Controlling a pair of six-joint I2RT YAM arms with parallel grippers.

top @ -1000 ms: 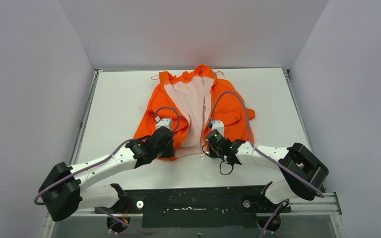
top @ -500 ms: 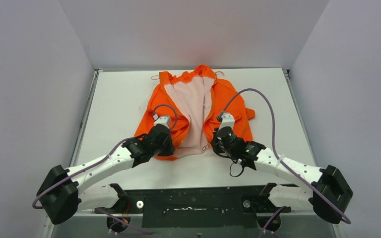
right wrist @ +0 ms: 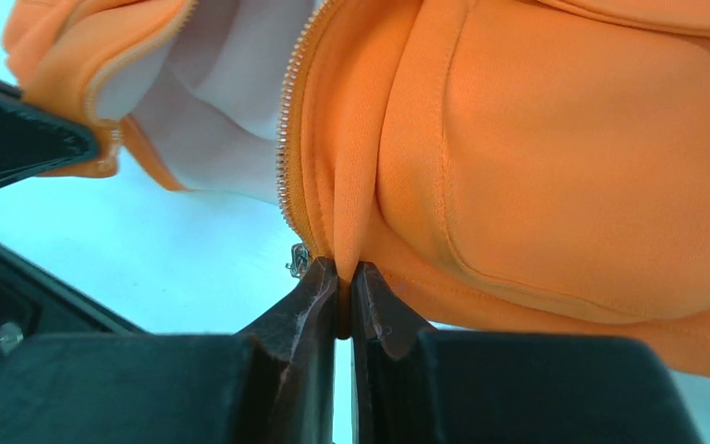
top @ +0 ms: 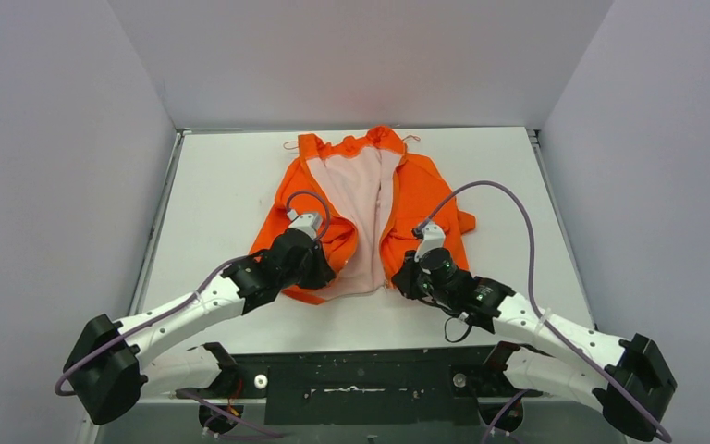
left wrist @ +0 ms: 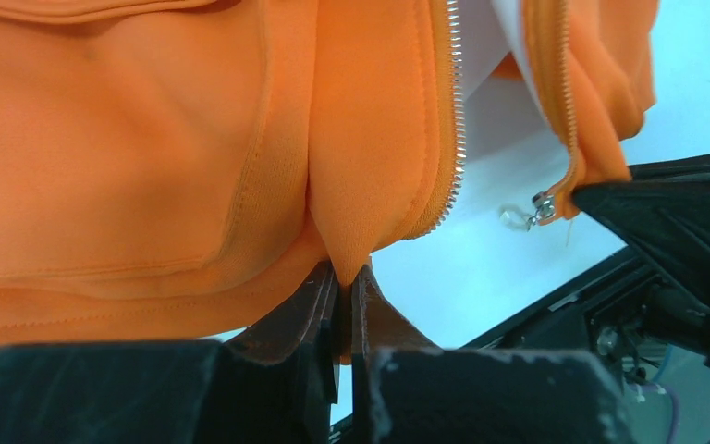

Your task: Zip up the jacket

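bright orange fabric jacket with a pale pinkish lining lies on its back on the flat white table, in the middle and toward the far side. its collar points away from the arms and its hem toward them. the front is open: the two orange panels are spread apart with lining showing between them, wider near the collar and narrowing toward the hem. the left gripper is closed tight on a pinched-up fold of orange cloth at the hem of the left-hand panel, just beside that panel's row of silver zipper teeth. the right gripper is likewise clamped on a fold at the hem of the other panel, close beside its own teeth. in the left wrist view a small metal slider sits at the bottom end of the far zipper row, and the two rows are not joined. both grippers are low at the hem, near each other, with the lining's lower edge between them.
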